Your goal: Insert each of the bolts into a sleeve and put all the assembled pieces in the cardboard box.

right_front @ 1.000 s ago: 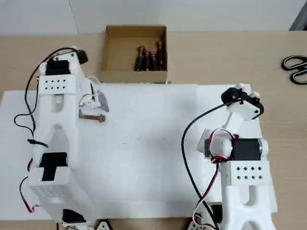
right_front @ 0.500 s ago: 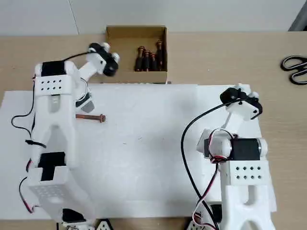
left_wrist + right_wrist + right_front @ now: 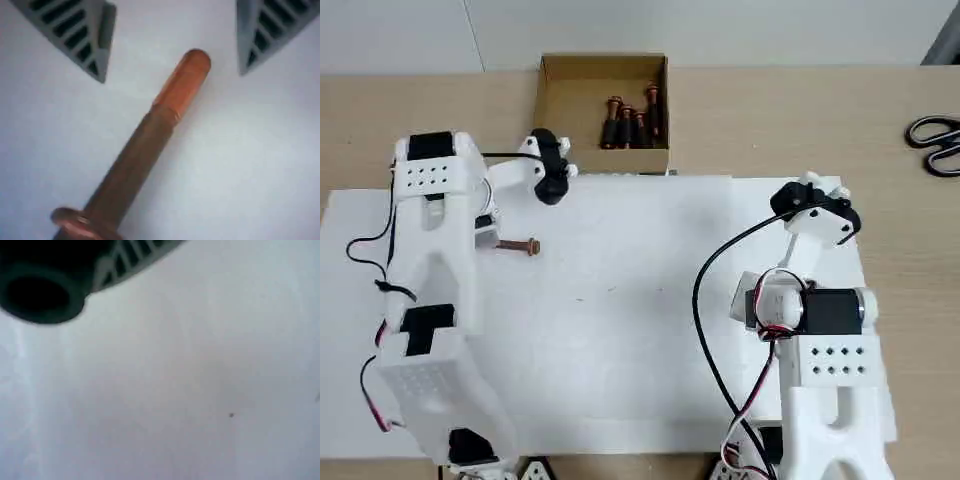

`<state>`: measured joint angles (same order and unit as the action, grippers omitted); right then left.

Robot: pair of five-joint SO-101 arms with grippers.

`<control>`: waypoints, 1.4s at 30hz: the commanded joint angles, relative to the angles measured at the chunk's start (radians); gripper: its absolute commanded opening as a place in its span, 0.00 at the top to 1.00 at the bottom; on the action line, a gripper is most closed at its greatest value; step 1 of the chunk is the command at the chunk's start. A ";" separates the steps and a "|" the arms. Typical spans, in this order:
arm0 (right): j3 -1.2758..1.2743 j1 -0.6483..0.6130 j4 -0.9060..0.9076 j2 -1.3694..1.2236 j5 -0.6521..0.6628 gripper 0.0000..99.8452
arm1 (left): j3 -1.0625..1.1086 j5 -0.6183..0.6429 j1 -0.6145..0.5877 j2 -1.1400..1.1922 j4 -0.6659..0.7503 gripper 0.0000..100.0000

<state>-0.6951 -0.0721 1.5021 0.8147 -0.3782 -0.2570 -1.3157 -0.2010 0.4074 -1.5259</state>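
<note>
Now, your left gripper [image 3: 172, 70] hangs spread wide over the bolt [image 3: 150, 145], which lies loose on the white sheet [image 3: 640, 300]. Assembled pieces [image 3: 630, 122] rest in the cardboard box [image 3: 552, 110]. A dark sleeve [image 3: 36, 294] sits against your right gripper [image 3: 107, 270]; whether it is gripped, you cannot tell.

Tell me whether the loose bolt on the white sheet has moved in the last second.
No. The bolt lies where it was, at the same gap from the cardboard box.
</note>
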 commanded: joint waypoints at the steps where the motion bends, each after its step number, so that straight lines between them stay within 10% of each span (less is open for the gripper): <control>1: 0.008 0.008 -0.018 0.022 0.008 1.00 | -0.036 -0.130 0.000 -0.008 -0.029 0.82; 29: 0.008 0.010 -0.021 0.021 0.008 1.00 | -0.036 -0.137 0.101 0.124 0.124 0.78; 42: 0.011 0.002 -0.021 0.024 0.011 1.00 | -0.071 -0.058 0.129 0.101 0.091 0.99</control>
<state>-0.6951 -0.0706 1.5021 0.8147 -0.3767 -0.2631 -1.3265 -0.0844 0.5470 -1.4339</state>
